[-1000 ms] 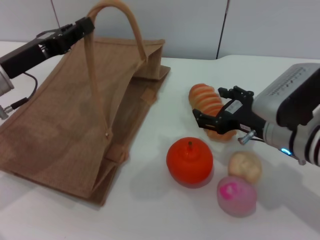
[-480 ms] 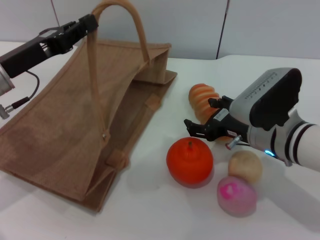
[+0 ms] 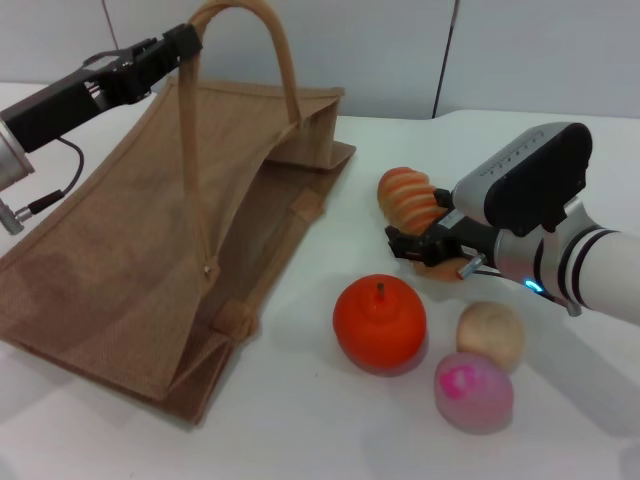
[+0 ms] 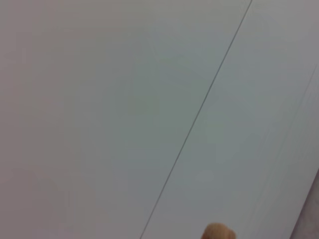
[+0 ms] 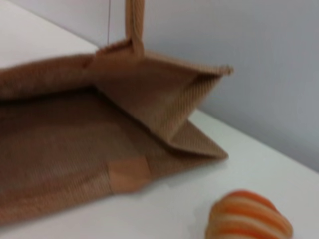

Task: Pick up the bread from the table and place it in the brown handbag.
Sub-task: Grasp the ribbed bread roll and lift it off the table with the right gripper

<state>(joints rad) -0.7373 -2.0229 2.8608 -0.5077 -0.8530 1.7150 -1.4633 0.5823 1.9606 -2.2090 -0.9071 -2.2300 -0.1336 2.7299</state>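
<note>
Since half a second ago, the right tool (image 3: 420, 247) moves back onto the near end of the bread (image 3: 410, 205) on the desk (image 3: 300, 420), fingers apparently spread astride it, so it should centre before closing, while the left tool (image 3: 180, 45) grips the brown handbag (image 3: 150, 250) handle.

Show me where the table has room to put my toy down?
Bare table lies in front of the orange fruit and the brown handbag. It is crowded where the bread, right gripper, bun and pink ball cluster.
</note>
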